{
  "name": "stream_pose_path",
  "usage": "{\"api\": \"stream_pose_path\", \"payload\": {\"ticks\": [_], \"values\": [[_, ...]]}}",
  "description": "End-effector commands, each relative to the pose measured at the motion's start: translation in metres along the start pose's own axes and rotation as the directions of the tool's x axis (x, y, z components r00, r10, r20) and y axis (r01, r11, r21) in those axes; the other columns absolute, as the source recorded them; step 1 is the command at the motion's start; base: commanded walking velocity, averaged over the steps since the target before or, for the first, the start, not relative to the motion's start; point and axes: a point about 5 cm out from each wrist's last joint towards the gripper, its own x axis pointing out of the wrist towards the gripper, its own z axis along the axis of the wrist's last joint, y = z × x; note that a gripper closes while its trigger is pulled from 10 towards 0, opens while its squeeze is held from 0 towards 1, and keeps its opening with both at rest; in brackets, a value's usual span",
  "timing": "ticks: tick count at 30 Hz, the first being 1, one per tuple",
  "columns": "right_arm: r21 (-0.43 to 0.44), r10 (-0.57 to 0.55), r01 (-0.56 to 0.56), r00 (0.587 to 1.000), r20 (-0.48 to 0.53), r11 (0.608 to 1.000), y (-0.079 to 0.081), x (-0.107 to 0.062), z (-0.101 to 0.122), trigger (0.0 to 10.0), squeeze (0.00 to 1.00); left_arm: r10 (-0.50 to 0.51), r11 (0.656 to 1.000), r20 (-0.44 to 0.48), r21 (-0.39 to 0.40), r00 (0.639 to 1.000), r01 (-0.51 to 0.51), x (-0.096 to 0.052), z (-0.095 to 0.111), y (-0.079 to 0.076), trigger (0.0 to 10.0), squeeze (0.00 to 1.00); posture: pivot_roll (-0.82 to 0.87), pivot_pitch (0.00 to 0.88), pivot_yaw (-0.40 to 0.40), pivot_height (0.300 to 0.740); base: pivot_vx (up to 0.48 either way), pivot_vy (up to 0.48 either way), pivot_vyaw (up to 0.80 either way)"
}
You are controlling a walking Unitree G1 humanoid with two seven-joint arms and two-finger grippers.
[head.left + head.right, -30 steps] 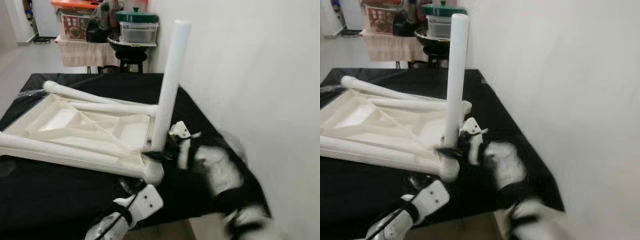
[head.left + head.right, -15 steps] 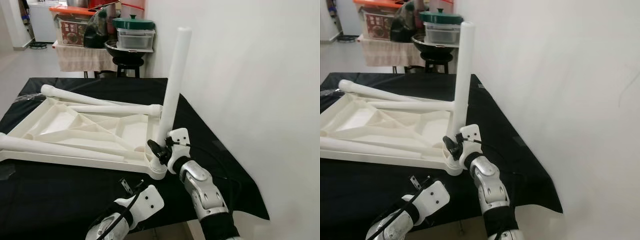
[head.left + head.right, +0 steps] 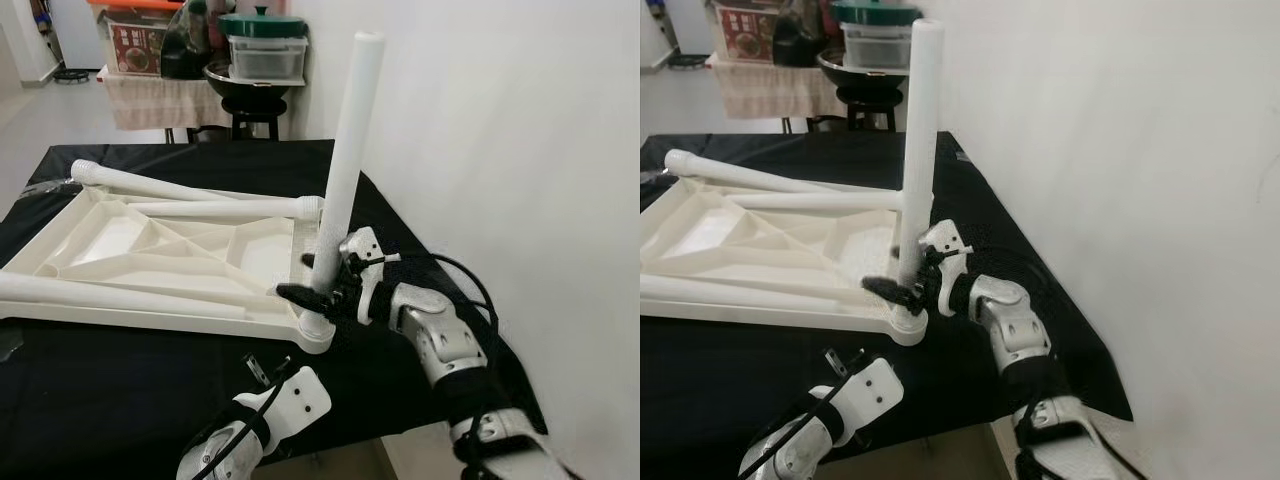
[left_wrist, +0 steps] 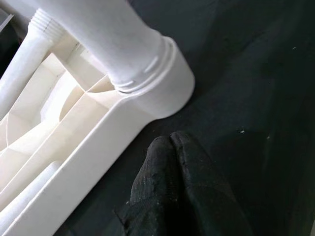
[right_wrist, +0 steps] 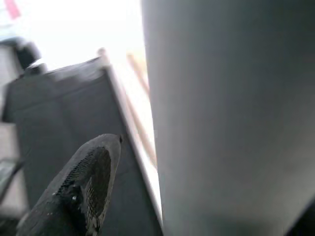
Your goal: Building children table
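Left to right: your left gripper [image 4: 170, 145], fingers pressed together and empty, hovers near the inverted tabletop [image 3: 150, 250] on the black cloth [image 3: 100, 390]. Your right gripper [image 3: 318, 292] is open around the upright leg [image 3: 345, 160] low down; likely light, rigid, smooth plastic, so grip near the socket [image 4: 157, 93].

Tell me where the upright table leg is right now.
The upright leg stands in the near right corner socket of the upturned white tabletop on the black cloth, with the right gripper at its base, near the white wall.
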Motion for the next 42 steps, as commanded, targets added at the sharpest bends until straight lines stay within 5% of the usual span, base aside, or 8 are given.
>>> {"api": "stream_pose_path", "payload": {"ticks": [1,3,6,7,22,25,29,42], "values": [[0.01,0.085,-0.085,0.996,-0.023,0.996,0.006,0.004,-0.005,10.0,0.0,-0.005,1.0,-0.003,-0.002,1.0,0.005,0.001,0.0,-0.002,10.0,0.0,0.1,0.0,-0.127,0.74,0.0,0.0,0.0],[0.035,0.131,-0.129,0.99,-0.049,0.991,0.001,0.003,-0.004,10.0,0.0,-0.005,1.0,-0.004,-0.002,1.0,0.005,0.002,0.0,-0.002,10.0,0.0,0.11,0.0,-0.126,0.74,0.0,0.0,0.0],[0.057,0.159,-0.156,0.985,-0.061,0.986,-0.004,0.001,-0.003,5.8,0.0,-0.004,1.0,-0.004,-0.002,1.0,0.004,0.002,0.001,-0.002,10.0,0.0,0.11,0.0,-0.126,0.74,0.0,0.0,0.0],[0.069,0.166,-0.162,0.985,-0.055,0.984,-0.007,-0.001,-0.002,0.0,0.0,-0.004,1.0,-0.004,-0.002,1.0,0.004,0.001,0.001,-0.003,10.0,0.0,0.11,0.0,-0.125,0.74,0.0,0.0,0.0],[0.107,-0.134,0.133,0.991,0.001,0.985,-0.016,-0.024,-0.017,0.0,0.0,-0.001,1.0,0.001,0.0,1.0,0.001,-0.005,0.002,-0.002,10.0,0.0,0.1,0.0,-0.116,0.74,0.0,0.0,0.0],[0.16,-0.356,0.349,0.935,0.013,0.923,-0.014,-0.019,-0.02,0.0,0.0,-0.001,1.0,0.003,0.001,1.0,0.001,-0.008,0.001,-0.001,10.0,0.0,0.1,0.0,-0.118,0.74,0.0,0.0,0.0],[0.195,-0.775,0.786,0.615,-0.145,0.587,0.034,-0.01,-0.061,0.0,0.0,0.002,1.0,0.007,0.004,1.0,-0.002,-0.013,0.001,0.002,10.0,0.0,0.11,0.0,-0.105,0.74,0.0,0.0,0.0],[0.085,-0.837,0.84,0.542,-0.074,0.536,0.004,-0.004,-0.024,0.0,0.0,0.001,1.0,0.002,0.002,1.0,-0.001,-0.011,0.0,0.003,10.0,0.0,0.12,0.0,-0.116,0.74,0.0,0.0,0.0]]}}
